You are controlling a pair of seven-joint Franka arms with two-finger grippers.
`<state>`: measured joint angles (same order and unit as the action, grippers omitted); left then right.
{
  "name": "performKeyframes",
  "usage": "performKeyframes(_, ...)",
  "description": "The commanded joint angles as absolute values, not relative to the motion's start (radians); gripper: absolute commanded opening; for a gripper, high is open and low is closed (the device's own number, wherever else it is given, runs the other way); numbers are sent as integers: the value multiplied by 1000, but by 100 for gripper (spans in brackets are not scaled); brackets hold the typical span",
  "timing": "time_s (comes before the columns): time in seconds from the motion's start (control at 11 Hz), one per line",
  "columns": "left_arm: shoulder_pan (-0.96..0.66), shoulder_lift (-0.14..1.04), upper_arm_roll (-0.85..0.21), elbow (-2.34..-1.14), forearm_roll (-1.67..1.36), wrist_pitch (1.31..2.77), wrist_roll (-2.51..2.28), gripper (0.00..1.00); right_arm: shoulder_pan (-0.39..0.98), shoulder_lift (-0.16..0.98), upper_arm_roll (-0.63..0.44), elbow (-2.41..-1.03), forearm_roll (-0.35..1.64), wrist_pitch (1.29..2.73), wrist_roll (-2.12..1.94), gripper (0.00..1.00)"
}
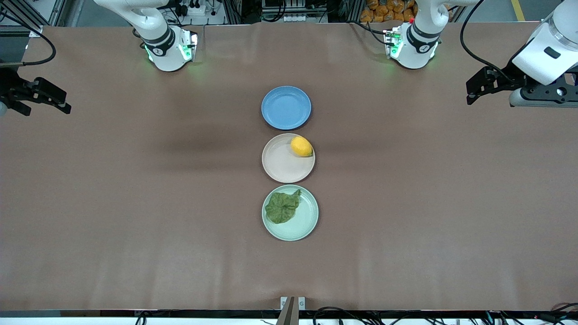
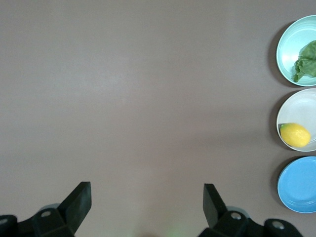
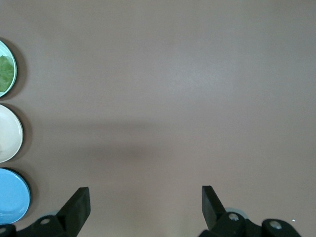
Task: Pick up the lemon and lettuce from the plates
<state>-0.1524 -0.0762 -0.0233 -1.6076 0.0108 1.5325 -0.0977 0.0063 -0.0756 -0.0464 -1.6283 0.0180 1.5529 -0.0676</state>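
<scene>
The yellow lemon [image 1: 301, 146] [image 2: 295, 134] lies on the beige-pink plate [image 1: 282, 167] [image 2: 296, 106], near the rim toward the left arm's end. The dark green lettuce [image 1: 283, 207] [image 2: 306, 61] lies on the mint green plate [image 1: 307, 216] [image 2: 291, 44], which is nearest the front camera. My left gripper [image 1: 470, 92] [image 2: 146, 186] hangs open and empty over bare table at the left arm's end. My right gripper [image 1: 61, 101] [image 3: 144, 188] hangs open and empty over bare table at the right arm's end. The right wrist view shows only the edges of the plates [image 3: 10, 133]; the lemon is out of its sight.
An empty blue plate [image 1: 286, 108] [image 2: 298, 185] sits in line with the other two, farthest from the front camera. The three plates form a row down the table's middle. Brown tabletop [image 1: 135, 203] spreads wide toward both ends.
</scene>
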Motion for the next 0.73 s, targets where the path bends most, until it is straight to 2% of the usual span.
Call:
performKeyframes(0.0,-153,-67,-15,-1583,-15,1509,-69,100,18,-91,-57,-1647,8,1557,-77,100)
performKeyframes(0.45,-152,-43,-24,-1585,-8,1511,-98,100,23,-81,-54,-1655,9,1562,-75,100)
performKeyframes(0.64,-138,-15,-41,-1598,-21,1506,-165,100,49,-37,-54,-1655,11,1574,-60,100)
